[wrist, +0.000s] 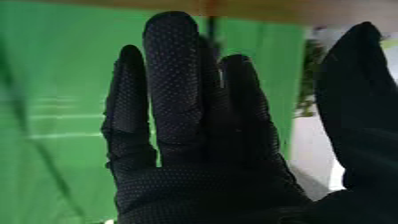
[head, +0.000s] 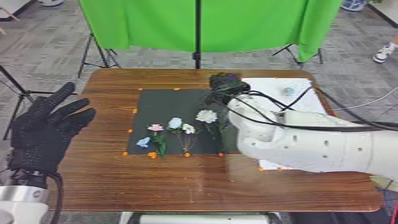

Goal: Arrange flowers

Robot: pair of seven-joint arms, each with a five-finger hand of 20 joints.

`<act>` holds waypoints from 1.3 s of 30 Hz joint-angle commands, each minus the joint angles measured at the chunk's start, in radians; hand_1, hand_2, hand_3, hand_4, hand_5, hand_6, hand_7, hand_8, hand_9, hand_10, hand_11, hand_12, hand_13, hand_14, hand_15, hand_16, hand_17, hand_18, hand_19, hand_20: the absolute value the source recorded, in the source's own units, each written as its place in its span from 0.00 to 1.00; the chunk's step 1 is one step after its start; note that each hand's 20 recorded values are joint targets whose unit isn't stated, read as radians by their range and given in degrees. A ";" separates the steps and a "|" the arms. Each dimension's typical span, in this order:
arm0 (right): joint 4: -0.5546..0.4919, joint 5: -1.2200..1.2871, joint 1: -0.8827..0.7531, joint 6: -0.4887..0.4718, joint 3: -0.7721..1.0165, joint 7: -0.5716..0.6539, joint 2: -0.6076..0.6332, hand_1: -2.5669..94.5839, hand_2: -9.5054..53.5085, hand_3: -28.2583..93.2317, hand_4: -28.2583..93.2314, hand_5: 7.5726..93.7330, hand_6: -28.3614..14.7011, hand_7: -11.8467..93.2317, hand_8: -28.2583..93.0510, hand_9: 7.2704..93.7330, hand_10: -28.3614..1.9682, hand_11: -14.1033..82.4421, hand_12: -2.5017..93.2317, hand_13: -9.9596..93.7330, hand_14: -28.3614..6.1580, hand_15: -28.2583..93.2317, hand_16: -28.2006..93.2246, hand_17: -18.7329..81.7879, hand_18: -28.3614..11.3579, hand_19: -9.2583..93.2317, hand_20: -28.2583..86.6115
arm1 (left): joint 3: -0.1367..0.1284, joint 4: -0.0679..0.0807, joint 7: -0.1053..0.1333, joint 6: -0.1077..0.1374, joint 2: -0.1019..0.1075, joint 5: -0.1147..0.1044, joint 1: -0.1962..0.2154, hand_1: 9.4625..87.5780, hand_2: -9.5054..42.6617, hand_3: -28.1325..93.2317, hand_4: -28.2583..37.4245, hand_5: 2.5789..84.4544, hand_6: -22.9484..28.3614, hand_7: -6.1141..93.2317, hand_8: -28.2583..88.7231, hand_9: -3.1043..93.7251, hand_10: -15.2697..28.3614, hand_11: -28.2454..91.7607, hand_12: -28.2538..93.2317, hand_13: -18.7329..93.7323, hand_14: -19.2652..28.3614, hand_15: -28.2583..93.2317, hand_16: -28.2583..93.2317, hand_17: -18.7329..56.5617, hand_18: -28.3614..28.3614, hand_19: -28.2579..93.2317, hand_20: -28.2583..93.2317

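Closest to the head camera, the white right arm (head: pixel 311 145) crosses the worktop (head: pixel 98 185), its hand (wrist: pixel 191 192) over the far right part of the dark mat (head: pixel 160 107), beside the white sheet (head: pixel 266 86). That hand is wide, fingers straight and thumb well apart, with no stem seen between them; the left hand (head: pixel 40 127) is spread too, off to the left of the mat. Five flowers lie on the mat: a white bloom (head: pixel 206 116), a pale blue one (head: pixel 175 123), a cream one (head: pixel 188 129), a pink one (head: pixel 155 128) and a blue one (head: pixel 143 142). The right hand seems to have let go of the white bloom, and the small thing on the white sheet may be next. If it is a flower, best to come down low over its stem, pinch just beneath the head, and keep the petals clear; such thin stems may roll or bend. What it is that's on the sheet, I can't tell. The black cables (head: pixel 313 90) hang close by and could snag it, so swing wide, then lower the stem end first.
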 commanded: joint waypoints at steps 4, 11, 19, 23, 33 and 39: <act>0.191 0.148 0.069 -0.070 0.050 -0.005 0.189 0.32 0.00 0.87 0.00 0.42 0.61 0.23 0.14 0.47 0.44 0.25 0.16 0.69 0.52 0.77 0.32 0.43 0.22 0.87 0.33 | 0.012 -0.006 0.031 0.011 0.007 -0.016 0.022 0.13 0.34 0.85 0.00 0.37 0.60 0.22 0.16 0.38 0.86 0.49 0.34 0.40 1.00 0.75 0.13 0.17 0.95 0.70 0.52; 0.245 0.168 0.019 -0.170 0.091 -0.011 0.217 0.31 0.00 0.87 0.00 0.36 0.61 0.22 0.14 0.40 0.43 0.22 0.16 0.70 0.54 0.80 0.32 0.43 0.24 0.88 0.32 | 0.023 -0.002 0.033 0.005 0.000 -0.016 0.014 0.13 0.35 0.85 0.00 0.37 0.60 0.22 0.15 0.38 0.86 0.49 0.34 0.40 1.00 0.75 0.13 0.17 0.95 0.70 0.52; 0.264 0.142 -0.036 -0.198 0.108 -0.003 0.197 0.31 0.00 0.88 0.00 0.34 0.65 0.23 0.14 0.38 0.45 0.22 0.16 0.69 0.55 0.82 0.31 0.42 0.24 0.89 0.32 | 0.038 -0.001 0.046 0.005 -0.003 -0.018 0.021 0.14 0.35 0.85 0.00 0.37 0.60 0.23 0.15 0.38 0.86 0.49 0.34 0.40 1.00 0.75 0.13 0.17 0.95 0.70 0.52; 0.285 0.145 -0.049 -0.214 0.125 0.002 0.172 0.31 0.00 0.88 0.00 0.31 0.64 0.23 0.14 0.37 0.43 0.22 0.16 0.69 0.55 0.82 0.31 0.42 0.24 0.90 0.33 | 0.043 0.000 0.043 0.006 -0.005 -0.015 0.012 0.14 0.35 0.85 0.00 0.37 0.60 0.23 0.15 0.38 0.85 0.49 0.34 0.40 1.00 0.75 0.13 0.17 0.95 0.70 0.52; 0.302 0.154 -0.090 -0.306 0.153 0.030 0.179 0.31 0.00 0.88 0.00 0.26 0.66 0.24 0.13 0.34 0.38 0.21 0.16 0.67 0.53 0.83 0.30 0.41 0.24 0.91 0.32 | 0.043 0.006 0.040 -0.005 -0.002 -0.015 0.008 0.14 0.34 0.86 0.00 0.37 0.60 0.23 0.15 0.38 0.85 0.49 0.34 0.40 1.00 0.75 0.13 0.17 0.95 0.70 0.51; 0.307 0.117 -0.104 -0.241 0.103 0.033 0.198 0.41 0.00 0.88 0.00 0.38 0.71 0.27 0.12 0.45 0.59 0.25 0.15 0.70 0.59 0.79 0.29 0.42 0.26 0.89 0.31 | 0.042 0.009 0.027 -0.011 0.003 -0.014 -0.005 0.14 0.34 0.86 0.00 0.37 0.60 0.23 0.15 0.38 0.85 0.49 0.34 0.40 1.00 0.75 0.13 0.17 0.95 0.70 0.51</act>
